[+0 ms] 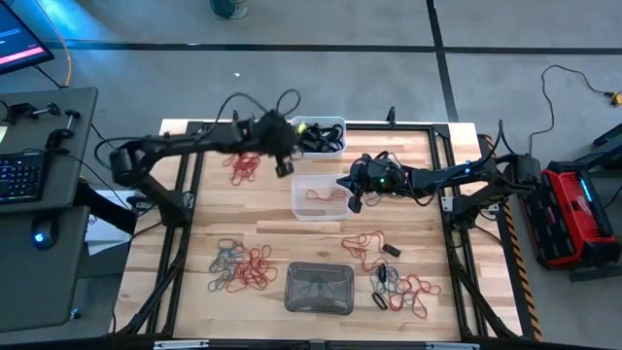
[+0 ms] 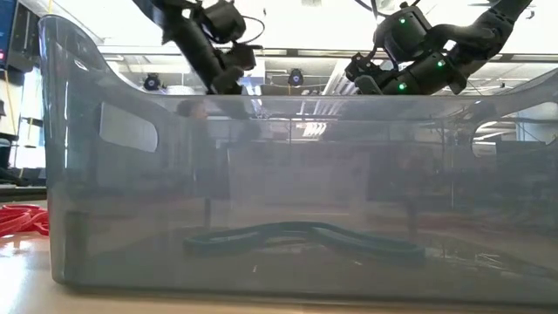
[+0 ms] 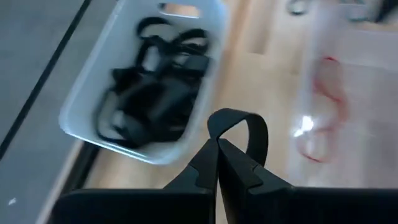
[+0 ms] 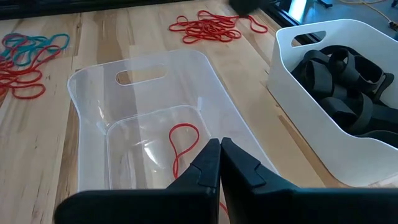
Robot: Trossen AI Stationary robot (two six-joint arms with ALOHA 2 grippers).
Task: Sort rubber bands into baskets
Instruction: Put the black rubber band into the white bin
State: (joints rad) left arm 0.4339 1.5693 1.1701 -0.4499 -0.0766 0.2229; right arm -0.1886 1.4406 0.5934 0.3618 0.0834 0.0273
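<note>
My left gripper (image 3: 217,143) is shut on a black rubber band (image 3: 249,124), in the air beside the white basket (image 3: 81,106), which holds several black bands (image 3: 152,87). In the high view this gripper (image 1: 285,163) hangs just left of the white basket (image 1: 335,124). My right gripper (image 4: 220,144) is shut on nothing and hangs over the clear basket (image 4: 93,93), where one red band (image 4: 183,143) lies on the bottom. The grey basket (image 1: 319,289) stands near the table's front edge with a teal band (image 2: 296,235) inside. My left gripper pinches the black rubber band at one spot of its loop (image 3: 219,132) between its two fingertips. The rest of the loop stands out past the fingertips, open and rounded. The band is lifted clear of the table and the baskets.
Loose bands lie on the wooden table: a red pile (image 1: 243,167) at the far left, a red and teal pile (image 1: 241,267) at the near left, red and black ones (image 1: 403,289) at the near right. A dark frame (image 1: 442,156) borders the table.
</note>
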